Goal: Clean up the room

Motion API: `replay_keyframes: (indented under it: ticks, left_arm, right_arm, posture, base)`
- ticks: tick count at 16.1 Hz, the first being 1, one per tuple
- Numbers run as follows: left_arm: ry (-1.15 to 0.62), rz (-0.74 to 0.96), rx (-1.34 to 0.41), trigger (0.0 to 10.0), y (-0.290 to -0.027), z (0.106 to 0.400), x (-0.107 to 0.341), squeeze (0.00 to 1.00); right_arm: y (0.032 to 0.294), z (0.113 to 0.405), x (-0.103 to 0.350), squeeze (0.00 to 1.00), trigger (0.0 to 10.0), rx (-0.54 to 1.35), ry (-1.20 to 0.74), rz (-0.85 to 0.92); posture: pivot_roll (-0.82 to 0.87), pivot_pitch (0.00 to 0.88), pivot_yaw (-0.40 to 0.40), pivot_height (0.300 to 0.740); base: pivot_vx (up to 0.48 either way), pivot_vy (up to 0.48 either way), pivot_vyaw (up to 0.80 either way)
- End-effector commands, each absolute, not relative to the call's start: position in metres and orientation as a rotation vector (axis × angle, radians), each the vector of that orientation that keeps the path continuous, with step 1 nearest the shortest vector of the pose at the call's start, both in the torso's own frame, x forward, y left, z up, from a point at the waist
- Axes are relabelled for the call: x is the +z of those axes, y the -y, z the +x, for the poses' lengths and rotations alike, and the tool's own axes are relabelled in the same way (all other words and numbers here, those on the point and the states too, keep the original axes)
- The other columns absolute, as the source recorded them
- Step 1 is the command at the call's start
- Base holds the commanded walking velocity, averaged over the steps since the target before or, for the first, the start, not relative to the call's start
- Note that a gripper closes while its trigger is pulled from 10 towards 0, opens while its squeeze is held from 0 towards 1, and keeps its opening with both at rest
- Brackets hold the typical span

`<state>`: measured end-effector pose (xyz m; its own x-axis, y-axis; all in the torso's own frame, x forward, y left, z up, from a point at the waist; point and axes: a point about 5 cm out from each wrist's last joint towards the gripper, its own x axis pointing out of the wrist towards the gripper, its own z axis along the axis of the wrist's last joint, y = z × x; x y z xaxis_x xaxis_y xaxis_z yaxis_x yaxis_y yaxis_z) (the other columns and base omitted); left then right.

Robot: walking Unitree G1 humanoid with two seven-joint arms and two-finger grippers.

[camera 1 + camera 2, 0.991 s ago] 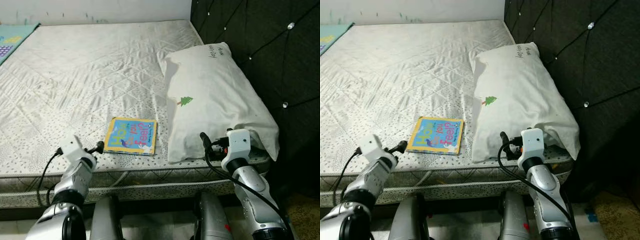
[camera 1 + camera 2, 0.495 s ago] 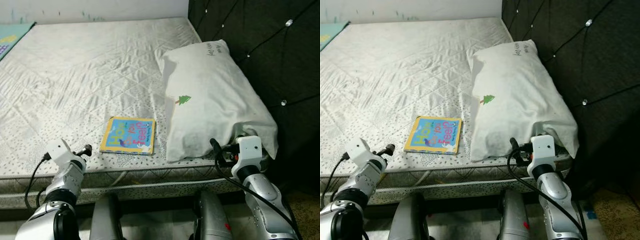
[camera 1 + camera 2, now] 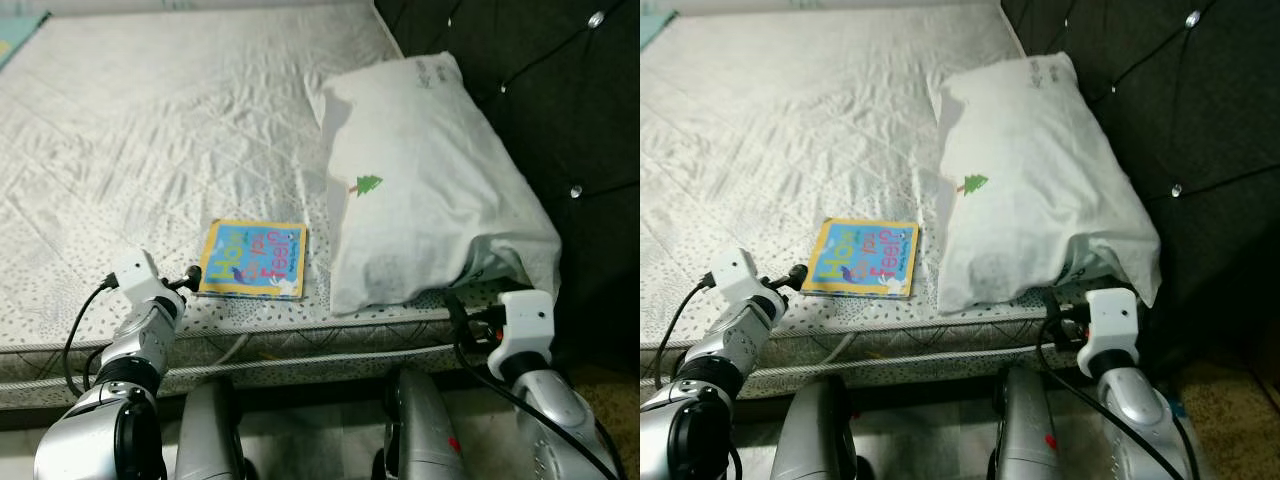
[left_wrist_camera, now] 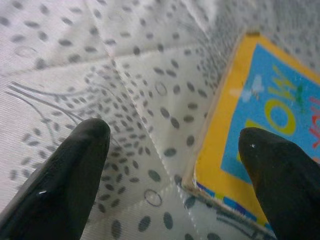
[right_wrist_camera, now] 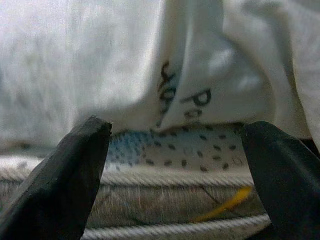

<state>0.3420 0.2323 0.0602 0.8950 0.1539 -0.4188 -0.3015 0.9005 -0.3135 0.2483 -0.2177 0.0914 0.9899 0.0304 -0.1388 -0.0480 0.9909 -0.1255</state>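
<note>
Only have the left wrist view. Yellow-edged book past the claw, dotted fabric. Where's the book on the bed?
Observer: The book lies flat near the front edge of the mattress, just left of a white pillow.
Operator: Left claw holding it?
Observer: No. The left claw is open, at the book's near left corner.
Operator: Right arm?
Observer: The right claw is open, low at the mattress edge, facing the pillow's overhanging end.
</note>
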Motion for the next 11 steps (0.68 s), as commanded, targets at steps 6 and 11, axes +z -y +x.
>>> replay_keyframes:
  ticks: [6, 11]
  left_arm:
    - [-0.377, -0.300, 0.192, 10.0, -0.230, 0.350, 0.070, 0.00]
    - [-0.350, -0.275, 0.162, 10.0, -0.224, 0.359, 0.082, 0.00]
  right_arm:
    - [0.234, 0.227, 0.095, 0.00, 10.0, -0.005, -0.181, -0.165]
    - [0.232, 0.226, 0.096, 0.00, 10.0, -0.008, -0.189, -0.163]
  posture:
    - [-0.23, 0.229, -0.004, 0.541]
    - [-0.23, 0.228, -0.002, 0.541]
  base:
    - [0.000, 0.000, 0.00]
    - [0.000, 0.000, 0.00]
